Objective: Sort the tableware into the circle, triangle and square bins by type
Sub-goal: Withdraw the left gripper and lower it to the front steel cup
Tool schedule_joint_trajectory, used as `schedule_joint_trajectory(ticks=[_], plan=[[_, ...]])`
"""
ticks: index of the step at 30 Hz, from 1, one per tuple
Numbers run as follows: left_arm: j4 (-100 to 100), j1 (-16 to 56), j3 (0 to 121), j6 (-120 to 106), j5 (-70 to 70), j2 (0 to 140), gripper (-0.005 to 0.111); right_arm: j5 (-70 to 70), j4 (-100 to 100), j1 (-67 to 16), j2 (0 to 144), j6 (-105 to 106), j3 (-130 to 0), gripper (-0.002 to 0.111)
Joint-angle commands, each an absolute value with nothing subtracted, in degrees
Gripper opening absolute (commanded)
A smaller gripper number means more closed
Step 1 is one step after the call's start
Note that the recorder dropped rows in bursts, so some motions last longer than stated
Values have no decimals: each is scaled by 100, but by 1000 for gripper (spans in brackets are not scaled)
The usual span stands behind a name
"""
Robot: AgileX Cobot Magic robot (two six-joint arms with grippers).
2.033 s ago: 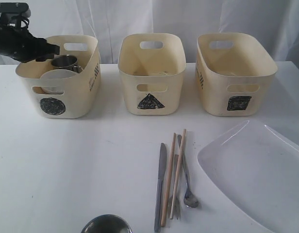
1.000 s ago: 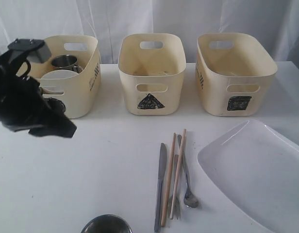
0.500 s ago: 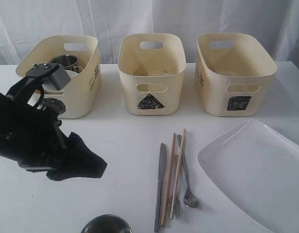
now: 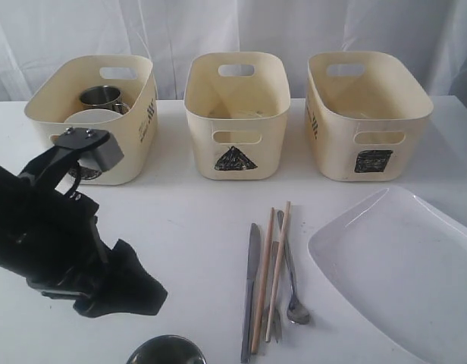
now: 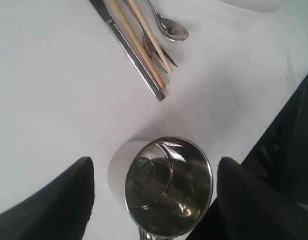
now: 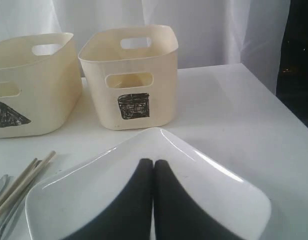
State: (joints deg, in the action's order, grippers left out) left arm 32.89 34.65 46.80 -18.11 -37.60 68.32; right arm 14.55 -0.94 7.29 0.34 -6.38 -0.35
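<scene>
Straddling steel mug (image 5: 166, 187), left fingers (image 5: 54, 200) wide apart, right fingers (image 6: 144, 200) pressed together over white plate (image 6: 219, 190)

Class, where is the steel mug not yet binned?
In the exterior view the steel mug stands on the table at the bottom edge, left of the knife.

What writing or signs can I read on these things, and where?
No words readable; only drawn signs.
Black triangle: front of middle cream plastic tub.
Black square: front of right cream plastic tub.
Left cream plastic tub's mark: mostly hidden by the arm.
Print on tub sides, stamp in steel mug: too blurred.
</scene>
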Motion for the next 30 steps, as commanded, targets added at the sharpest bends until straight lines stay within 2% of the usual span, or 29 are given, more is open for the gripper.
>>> schedule_joint_trajectory(ticks=[1, 10, 30], plan=[[3287, 3651, 4433, -1730, -3849, 6870, 72, 1407, -58, 687, 0, -627, 0, 0], [3288, 3956, 4186, -1647, -3671, 6870, 72, 1407, -58, 687, 0, -627, 0, 0], [3017, 3956, 4064, -1802, -3265, 7473, 72, 1407, -58, 687, 0, -627, 0, 0]])
